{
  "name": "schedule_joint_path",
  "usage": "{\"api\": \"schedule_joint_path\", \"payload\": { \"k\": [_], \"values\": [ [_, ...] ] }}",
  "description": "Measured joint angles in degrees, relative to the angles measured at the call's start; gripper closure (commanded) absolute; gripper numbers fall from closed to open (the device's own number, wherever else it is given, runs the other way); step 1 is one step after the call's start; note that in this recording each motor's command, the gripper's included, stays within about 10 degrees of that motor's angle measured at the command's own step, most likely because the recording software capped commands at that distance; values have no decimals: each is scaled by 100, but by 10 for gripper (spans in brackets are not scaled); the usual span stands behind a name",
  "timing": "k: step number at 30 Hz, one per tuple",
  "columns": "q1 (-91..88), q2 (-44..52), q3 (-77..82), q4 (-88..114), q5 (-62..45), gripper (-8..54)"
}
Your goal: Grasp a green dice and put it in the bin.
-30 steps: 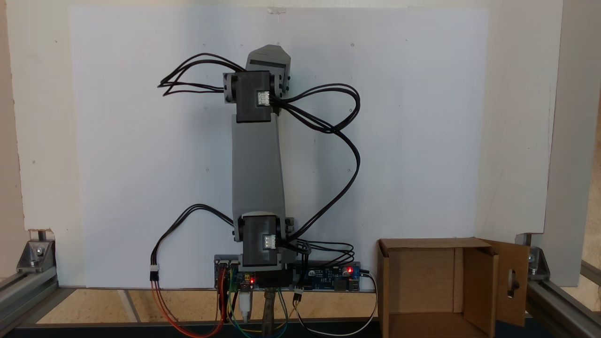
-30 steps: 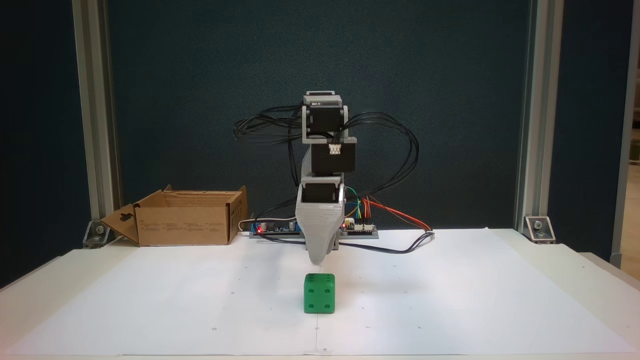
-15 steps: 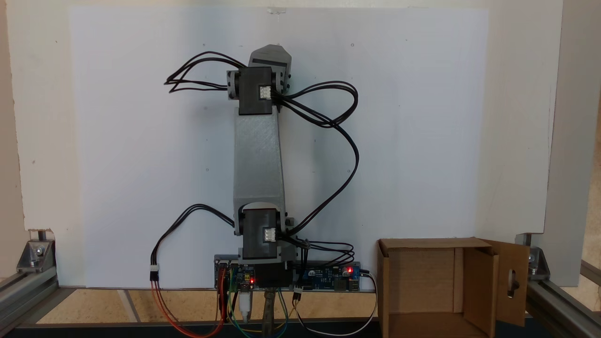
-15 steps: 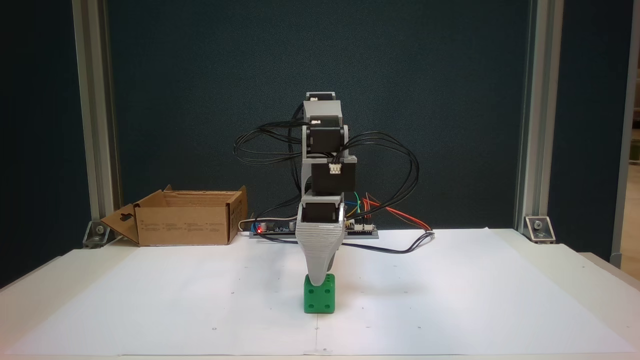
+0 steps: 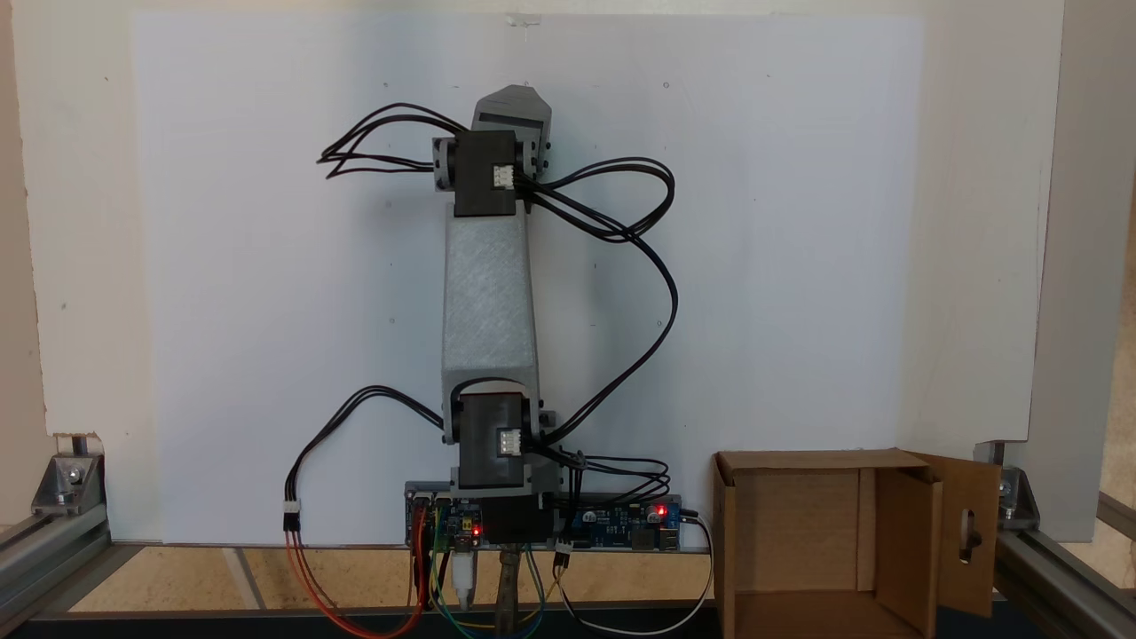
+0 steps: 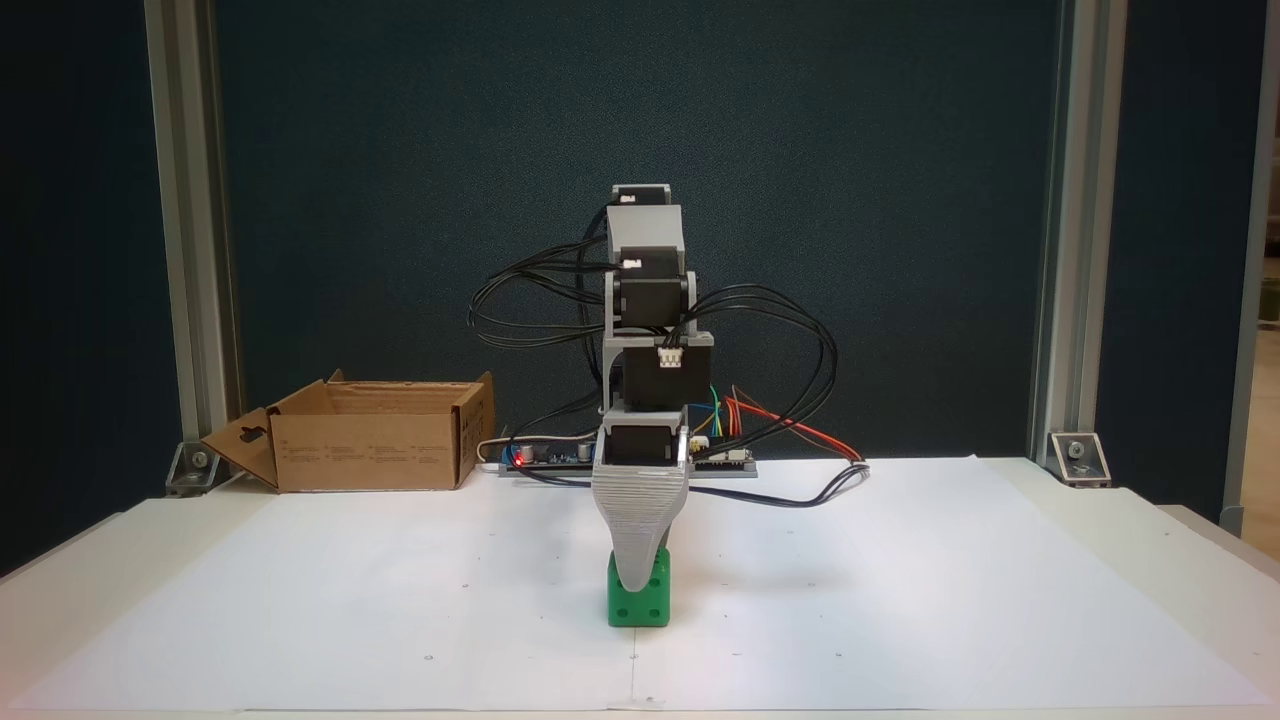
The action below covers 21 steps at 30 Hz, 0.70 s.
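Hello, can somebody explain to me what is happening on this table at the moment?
A small robot arm reaches out over a white sheet of paper on the table. Its gripper is down at a green dice, with one grey jaw covering part of the dice's front face. The other jaw is hidden behind it, so I cannot tell whether the dice is gripped. The dice sits on the paper. An open cardboard box stands beside the arm's base.

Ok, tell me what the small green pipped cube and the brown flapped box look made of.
The green dice: probably hard plastic; uniform bright colour, rounded corners, recessed pips, slight sheen. The bin: matte brown cardboard; folded flaps, slot cutout in one flap.
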Motion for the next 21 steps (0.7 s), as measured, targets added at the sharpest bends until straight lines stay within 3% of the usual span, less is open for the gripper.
{"api": "schedule_joint_path", "payload": {
  "k": [21],
  "values": [
    [0, -325, 0, -396, 9, 41]
  ]
}}
